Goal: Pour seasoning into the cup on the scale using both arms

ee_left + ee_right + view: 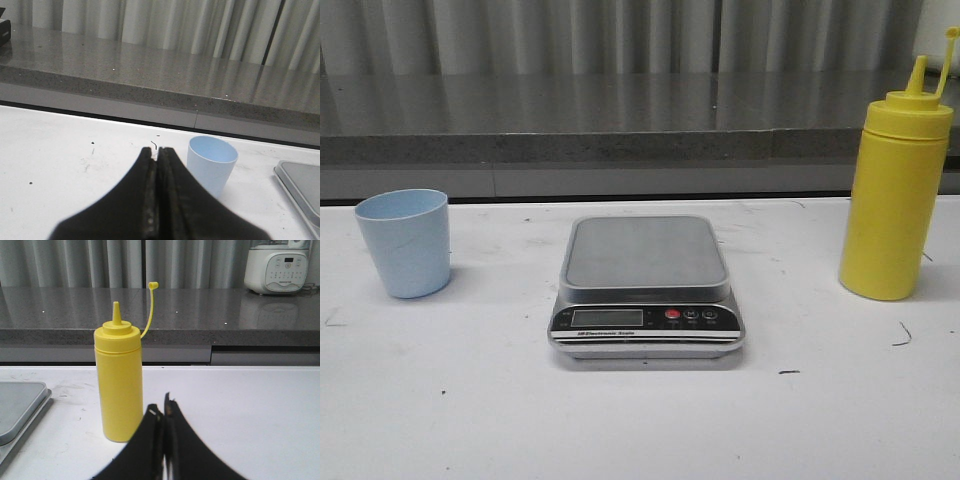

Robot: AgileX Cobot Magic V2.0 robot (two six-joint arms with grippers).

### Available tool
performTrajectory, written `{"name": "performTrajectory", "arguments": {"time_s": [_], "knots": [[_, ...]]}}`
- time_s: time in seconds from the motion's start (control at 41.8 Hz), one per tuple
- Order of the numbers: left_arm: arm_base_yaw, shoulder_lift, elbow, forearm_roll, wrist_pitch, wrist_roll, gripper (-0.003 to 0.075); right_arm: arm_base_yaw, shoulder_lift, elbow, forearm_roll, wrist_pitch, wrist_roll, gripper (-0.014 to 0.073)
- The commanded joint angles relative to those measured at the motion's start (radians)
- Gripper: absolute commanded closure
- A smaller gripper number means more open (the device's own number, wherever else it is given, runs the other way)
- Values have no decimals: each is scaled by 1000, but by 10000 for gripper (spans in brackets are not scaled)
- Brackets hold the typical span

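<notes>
1. You have one tall opaque yellow plastic squeeze bottle (pixel 894 195), one small pale blue tapered plastic cup (pixel 405 242) and one flat silver digital kitchen scale (pixel 647 290) in front of you, plus two black grippers that appear only in their own wrist views.
2. Your yellow bottle stands upright at the right of the table, long axis vertical, pointed nozzle up. Its thin tethered tip cap (pixel 152 285) is off the nozzle and arcs up beside it.
3. Your blue cup stands upright at the left of the table, open mouth up, and looks empty inside. It is on the table, well apart from the scale, not on the platform.
4. The scale lies flat between cup and bottle, grey platform bare, black front panel with display and red button (pixel 672 314) facing you.
5. Your left gripper (pixel 157 165) has its dark fingers pressed together with nothing between them; the cup sits just beyond it.
6. Your right gripper (pixel 163 412) shows only a thin slit between its fingers and holds nothing; the bottle stands close ahead of it.
7. The white tabletop (pixel 460 400) is scuffed and flecked with dark marks. Behind it runs a grey speckled stone counter (pixel 620 115) backed by pale pleated curtains, with a white kitchen appliance (pixel 277 267) on the counter.
</notes>
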Motion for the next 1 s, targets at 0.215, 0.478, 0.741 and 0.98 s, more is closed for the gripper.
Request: {"name": "performTrajectory", "arguments": {"time_s": [0.215, 0.478, 0.741, 0.98], "knots": [[-1, -16, 23, 1, -88, -4, 740, -6, -17, -6, -11, -80, -4, 711], [-1, -16, 23, 1, -88, -4, 740, -6, -17, -6, -11, -80, -4, 711], [-1, -16, 23, 1, -88, -4, 740, -6, -17, -6, -12, -99, -4, 711], [-1, -13, -98, 4, -143, -4, 740, -6, -16, -137, -21, -1, -5, 711]]}}
